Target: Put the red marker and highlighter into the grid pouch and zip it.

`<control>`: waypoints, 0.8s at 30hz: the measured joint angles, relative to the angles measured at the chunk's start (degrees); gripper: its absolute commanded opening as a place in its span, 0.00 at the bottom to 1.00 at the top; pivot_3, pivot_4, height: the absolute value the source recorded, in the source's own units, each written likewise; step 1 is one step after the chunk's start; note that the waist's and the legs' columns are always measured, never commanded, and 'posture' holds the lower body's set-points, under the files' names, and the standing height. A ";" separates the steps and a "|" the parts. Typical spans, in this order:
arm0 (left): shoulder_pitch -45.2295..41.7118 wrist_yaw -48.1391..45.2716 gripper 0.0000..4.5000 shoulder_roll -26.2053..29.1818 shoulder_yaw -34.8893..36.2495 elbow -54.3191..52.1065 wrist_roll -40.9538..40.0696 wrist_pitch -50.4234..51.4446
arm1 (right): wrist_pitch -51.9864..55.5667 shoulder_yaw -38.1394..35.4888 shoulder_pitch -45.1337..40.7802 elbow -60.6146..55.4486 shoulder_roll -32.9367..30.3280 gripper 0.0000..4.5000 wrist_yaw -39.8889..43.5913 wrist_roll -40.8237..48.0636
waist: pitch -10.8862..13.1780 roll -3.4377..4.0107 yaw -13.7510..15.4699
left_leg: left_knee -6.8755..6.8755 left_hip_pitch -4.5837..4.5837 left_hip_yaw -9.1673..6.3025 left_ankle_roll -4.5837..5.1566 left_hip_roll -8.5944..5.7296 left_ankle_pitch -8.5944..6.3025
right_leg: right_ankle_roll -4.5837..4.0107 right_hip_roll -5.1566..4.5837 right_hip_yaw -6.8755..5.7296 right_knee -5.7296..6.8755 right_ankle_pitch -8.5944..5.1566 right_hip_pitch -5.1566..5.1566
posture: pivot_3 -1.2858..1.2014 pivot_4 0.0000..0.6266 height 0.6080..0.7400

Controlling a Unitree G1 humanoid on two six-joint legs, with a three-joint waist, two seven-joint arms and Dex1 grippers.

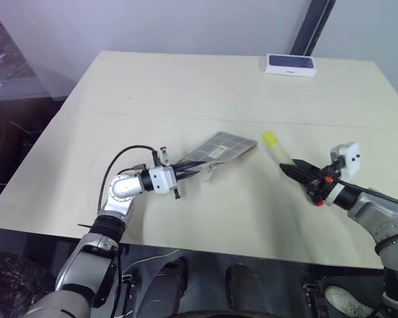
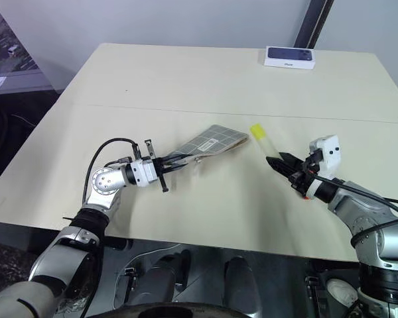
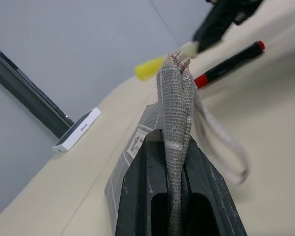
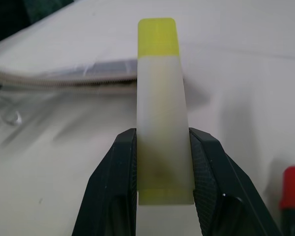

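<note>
My left gripper [image 1: 192, 167] is shut on the near edge of the grey grid pouch [image 1: 222, 149] and holds that end up off the table, with the pouch's cord loop hanging beside the fingers. Off to the right, my right gripper [image 1: 288, 169] is shut on the translucent yellow highlighter [image 1: 276, 149], whose bright cap points toward the pouch, a short gap away. In the right wrist view the zip edge of the pouch [image 4: 64, 78] lies just beyond the cap. The red marker [image 3: 228, 64] lies on the table by the right gripper, its red end [image 4: 292, 189] beside the fingers.
A dark phone box with white sides [image 1: 290, 64] sits at the far edge of the cream table [image 1: 186, 86]. The table's front edge runs just below both arms.
</note>
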 measured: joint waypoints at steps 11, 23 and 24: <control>-0.40 1.12 0.00 -0.01 -0.02 0.22 0.58 -0.83 | -1.19 4.72 -2.50 0.42 1.73 0.20 -1.48 -2.67 | 0.00 0.00 0.11 | 0.05 -0.01 0.01 0.00 -0.02 0.00 | 0.01 -0.01 0.00 0.00 0.01 0.03 | 0.52 0.24 1.00; -0.11 -1.75 0.00 1.22 -1.39 0.19 0.40 -1.49 | -1.79 7.56 -4.88 1.14 -0.64 0.20 1.39 -5.04 | 0.00 0.00 0.10 | 0.06 -0.01 0.01 0.00 -0.02 0.00 | 0.01 -0.01 0.00 0.00 0.01 0.04 | 0.52 0.24 1.00; -0.10 -2.27 0.00 1.25 -1.45 0.19 0.23 -1.58 | -2.47 7.66 -5.01 0.86 -1.12 0.20 2.15 -5.25 | 0.00 0.00 0.13 | 0.05 -0.01 0.01 0.00 -0.02 0.00 | 0.01 -0.01 0.00 -0.01 0.01 0.03 | 0.52 0.24 1.00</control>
